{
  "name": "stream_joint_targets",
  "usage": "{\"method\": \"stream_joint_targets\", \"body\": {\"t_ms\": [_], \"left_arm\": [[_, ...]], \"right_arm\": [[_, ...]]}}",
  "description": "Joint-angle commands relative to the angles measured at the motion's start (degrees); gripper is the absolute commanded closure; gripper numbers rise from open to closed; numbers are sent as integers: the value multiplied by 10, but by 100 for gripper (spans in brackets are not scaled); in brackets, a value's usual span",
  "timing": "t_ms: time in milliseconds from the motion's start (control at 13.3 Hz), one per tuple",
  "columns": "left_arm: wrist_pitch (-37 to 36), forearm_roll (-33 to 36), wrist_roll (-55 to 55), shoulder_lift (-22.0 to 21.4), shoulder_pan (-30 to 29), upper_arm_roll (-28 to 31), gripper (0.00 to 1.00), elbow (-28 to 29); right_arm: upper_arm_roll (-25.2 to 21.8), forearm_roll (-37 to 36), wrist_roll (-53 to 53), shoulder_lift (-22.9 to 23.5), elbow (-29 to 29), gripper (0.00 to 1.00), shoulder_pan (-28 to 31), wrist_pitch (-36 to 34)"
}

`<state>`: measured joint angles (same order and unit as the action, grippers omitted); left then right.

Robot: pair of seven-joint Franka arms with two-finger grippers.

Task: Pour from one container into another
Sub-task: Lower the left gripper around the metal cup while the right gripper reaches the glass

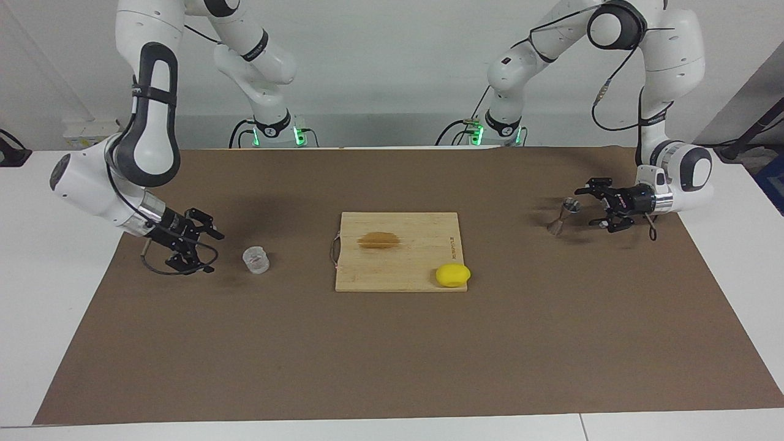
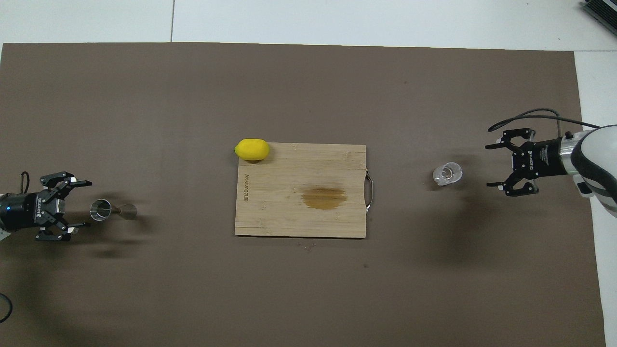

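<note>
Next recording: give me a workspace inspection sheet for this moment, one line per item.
Surface: brown mat over a white table.
Job's things: clear cup upright toward the right arm's end; jigger upright toward the left arm's end.
Clutter: cutting board with a brown stain; lemon on its corner.
Grippers: right gripper open, low beside the cup, apart; left gripper open, beside the jigger, apart.
Cables: black loop by the right gripper's wrist.
Surroundings: white wall.
</note>
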<state>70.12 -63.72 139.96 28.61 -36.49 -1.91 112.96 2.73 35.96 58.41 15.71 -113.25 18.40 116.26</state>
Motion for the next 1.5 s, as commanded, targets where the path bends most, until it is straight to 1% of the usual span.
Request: {"method": "stream_joint_targets", "body": {"t_ms": [0,150,300,375,450,600,675,900,1125,1275,1425], "left_arm": [[-12,-3,16,-2,0,4,0,11],[3,-2,32,-2,5,4,0,16],[19,-2,44,-6,5,4,0,36],[22,-2,46,-7,9,4,0,45],[22,-2,48,-10,13,4,0,49],[17,-2,47,-11,20,4,0,53],[15,-2,47,-11,22,4,0,54],[12,-1,45,-11,22,4,0,53],[6,-1,43,-11,19,5,0,50],[4,6,42,-11,16,5,3,47],[3,10,42,-11,14,5,13,46]], "right_arm": [[7,75,-75,18,-32,2,35,16],[7,124,-108,34,-46,2,44,17],[7,154,-125,29,-71,2,42,33],[7,169,-130,27,-86,0,40,45],[7,179,-131,25,-96,0,39,54],[7,184,-135,20,-107,0,38,56],[7,198,-135,20,-112,0,35,56],[8,278,-152,8,-139,0,33,59],[8,325,-179,3,-156,0,14,67],[8,336,-192,3,-160,0,0,78],[8,355,-191,2,-160,1,-13,81]]}}
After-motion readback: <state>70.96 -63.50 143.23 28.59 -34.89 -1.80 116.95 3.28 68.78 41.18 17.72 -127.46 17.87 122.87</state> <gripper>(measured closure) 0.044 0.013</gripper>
